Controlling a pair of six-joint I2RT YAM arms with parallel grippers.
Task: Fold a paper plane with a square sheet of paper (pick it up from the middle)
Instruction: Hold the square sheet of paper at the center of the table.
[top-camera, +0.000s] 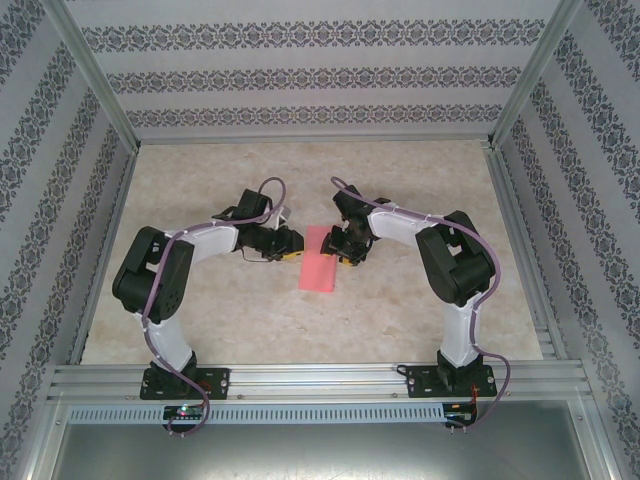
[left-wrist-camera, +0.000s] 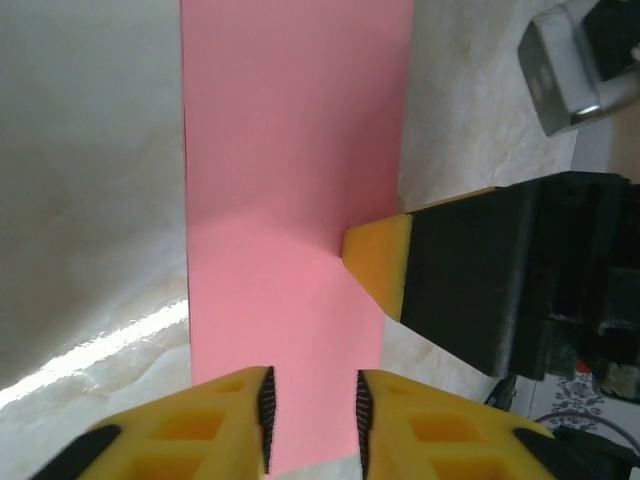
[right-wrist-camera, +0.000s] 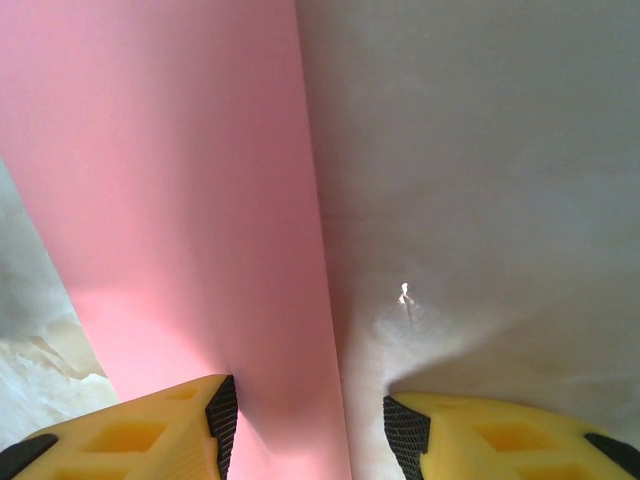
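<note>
From above, the sheet of paper (top-camera: 320, 265) is partly hiding under the left hand (top-camera: 291, 249) and the right hand (top-camera: 346, 252), and everything is showing too small there to tell whether the hands are touching it. In both wrist views the picture edges are cutting off the paper's far end and the back part of each hand.

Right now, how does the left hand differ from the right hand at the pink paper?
The left hand has a narrow gap between its fingers; the right hand has its fingers wide apart. Both fingers of the left hand lie over the paper; the right hand straddles the paper's edge, one finger over paper, one over the table. Both hands are open, yellow-fingered and low at the paper.
</note>
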